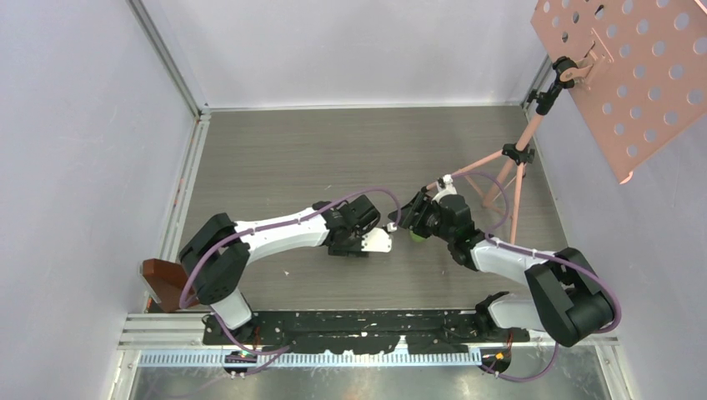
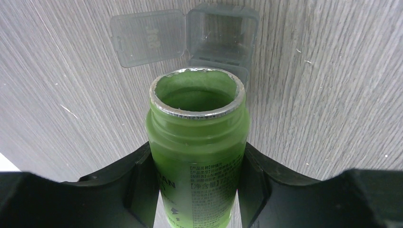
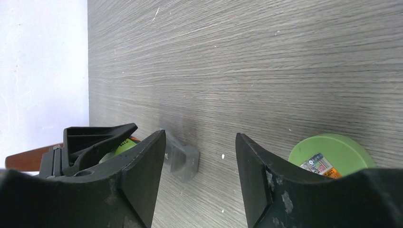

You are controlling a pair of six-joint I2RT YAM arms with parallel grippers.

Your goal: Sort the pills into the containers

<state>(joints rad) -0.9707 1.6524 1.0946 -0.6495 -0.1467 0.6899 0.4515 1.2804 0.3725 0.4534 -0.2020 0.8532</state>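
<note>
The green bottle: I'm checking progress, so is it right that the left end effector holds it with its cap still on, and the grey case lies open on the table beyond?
Not quite. The green bottle has no cap: the left wrist view shows its open mouth. The left end effector does hold it, and the grey case lies open beyond.

Open case (image 2: pixel 190 38) behind bottle (image 2: pixel 197 142); cap (image 3: pixel 332 154) right.

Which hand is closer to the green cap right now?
The right. The right hand hangs open just beside the cap, which lies on the table. The left hand is farther off, shut on the open bottle.
</note>
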